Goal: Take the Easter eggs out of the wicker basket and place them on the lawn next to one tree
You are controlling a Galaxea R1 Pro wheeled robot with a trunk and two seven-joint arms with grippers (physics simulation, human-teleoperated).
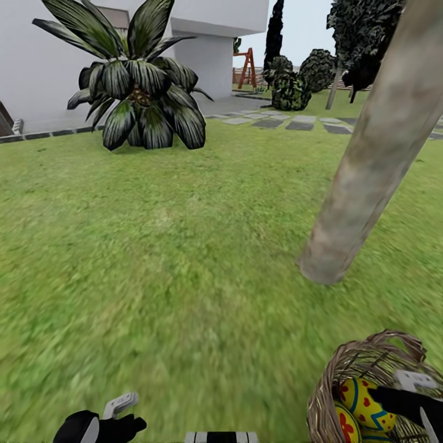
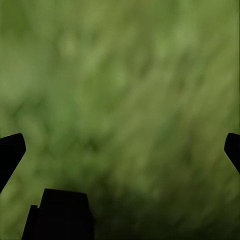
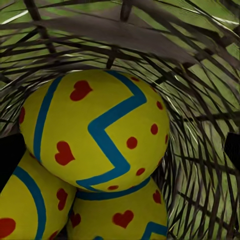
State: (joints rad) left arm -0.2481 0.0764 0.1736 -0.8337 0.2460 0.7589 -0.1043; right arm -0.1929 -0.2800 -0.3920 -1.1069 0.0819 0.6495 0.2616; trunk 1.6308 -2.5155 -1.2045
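Eggs: three yellow painted Easter eggs [image 3: 97, 132] with red hearts and dots and blue zigzag bands lie piled together inside the brown woven wicker basket [image 1: 344, 369], touching one another; the uppermost sits on the two below.
Handling, judged: smooth, hard, rounded shells; likely light and slippery, apt to roll or squirt from the fingers. Best hold looks to be across the top egg's widest middle, one finger on either flank.
Basket: open weave of thin stiff strands, thick braided rim, rounded body; stands on the mottled green lawn [image 1: 160, 246] near the foot of the grey-beige mottled tree trunk [image 1: 363, 178]. Probably light enough to tip if the rim is snagged.
Right gripper [image 3: 120, 150]: reaches into the basket above the top egg, dark fingertips spread wide at either edge of the wrist view, holding nothing.
Left gripper [image 2: 120, 150]: fingers spread wide over blurred grass, empty.
Surroundings: broad-leaved dark palm [image 1: 138, 92], grey paving slabs [image 1: 289, 123], white wall behind.
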